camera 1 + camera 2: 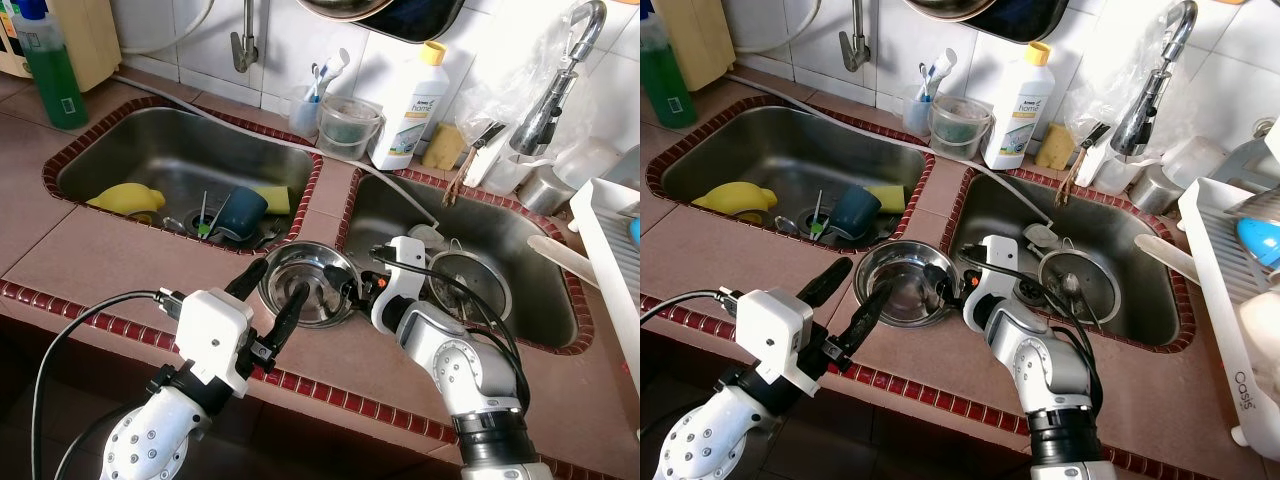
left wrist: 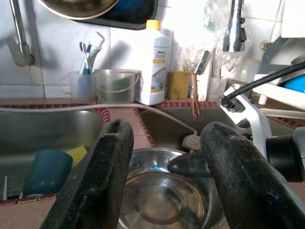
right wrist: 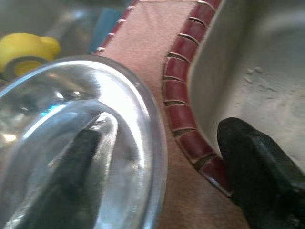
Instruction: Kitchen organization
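A steel bowl (image 1: 312, 280) stands on the tiled counter (image 1: 120, 255) between the two sinks. My right gripper (image 1: 353, 291) is open and straddles the bowl's right rim: one finger (image 3: 71, 181) lies inside the bowl (image 3: 71, 109), the other finger (image 3: 259, 176) is outside over the red tile edge. My left gripper (image 1: 270, 297) is open just in front of the bowl's near rim, pointing at it, with nothing between its fingers (image 2: 97, 176). The bowl (image 2: 167, 191) looks empty.
The left sink (image 1: 150, 150) holds a yellow item (image 1: 125, 197), a blue cup (image 1: 240, 210) and a sponge. A round metal strainer (image 1: 465, 280) lies in the right sink. A white detergent bottle (image 1: 412, 105), cups and a faucet (image 1: 545, 100) line the back; a dish rack (image 1: 610, 240) stands at right.
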